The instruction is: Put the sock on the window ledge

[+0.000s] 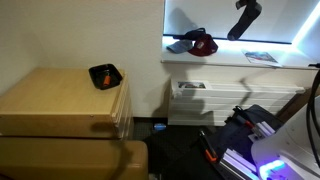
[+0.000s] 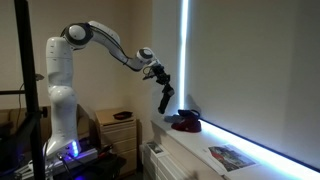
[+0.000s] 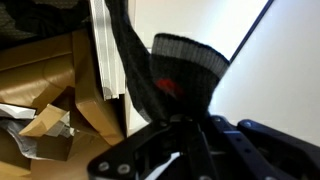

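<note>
A long dark sock with a red mark hangs from my gripper. In an exterior view the sock (image 1: pixel 243 20) dangles in the air above the white window ledge (image 1: pixel 225 63), right of a heap of dark cloth. In an exterior view my gripper (image 2: pixel 159 77) holds the sock (image 2: pixel 165 98) above the far end of the ledge (image 2: pixel 185 148). In the wrist view the sock (image 3: pixel 175 70) hangs from the shut fingers (image 3: pixel 186 128), with the bright ledge beside it.
A dark red and black cloth heap (image 1: pixel 198 42) (image 2: pixel 185 122) and a flat printed booklet (image 1: pixel 260 57) (image 2: pixel 230 155) lie on the ledge. A black bowl (image 1: pixel 105 75) sits on a wooden box. A radiator (image 1: pixel 205 100) stands under the ledge.
</note>
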